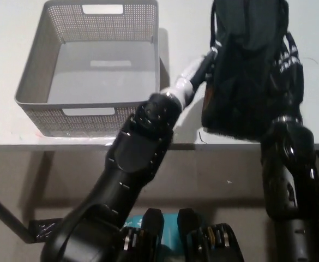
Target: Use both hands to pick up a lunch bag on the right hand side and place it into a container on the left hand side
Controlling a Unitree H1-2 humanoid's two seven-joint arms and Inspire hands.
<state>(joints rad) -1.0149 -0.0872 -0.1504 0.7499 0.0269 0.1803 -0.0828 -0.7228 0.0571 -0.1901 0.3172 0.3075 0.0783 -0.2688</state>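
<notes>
The lunch bag is black and stands upright over the right part of the table, pressed between the 2 hands. The left hand reaches in with its fingertips against the bag's left face, and the right hand lies against the bag's right face with its fingers spread flat on the cloth. The container, a grey perforated basket, sits on the left part of the table with nothing in it, well apart from the bag.

To do this step well, I judge that both hands should keep an even squeeze, since a soft bag held only by side pressure can sag or slip out below. The bag should travel level toward the container and pass above its near right rim before it goes down (the rim looks tall enough to catch the bag's bottom edge).

Much is hidden. The left hand's fingers are lost against the dark bag, so I cannot tell whether they are spread or curled. The bag's top is cut off by the picture's upper edge, and whether its base touches the table or hangs just above it cannot be made out.
</notes>
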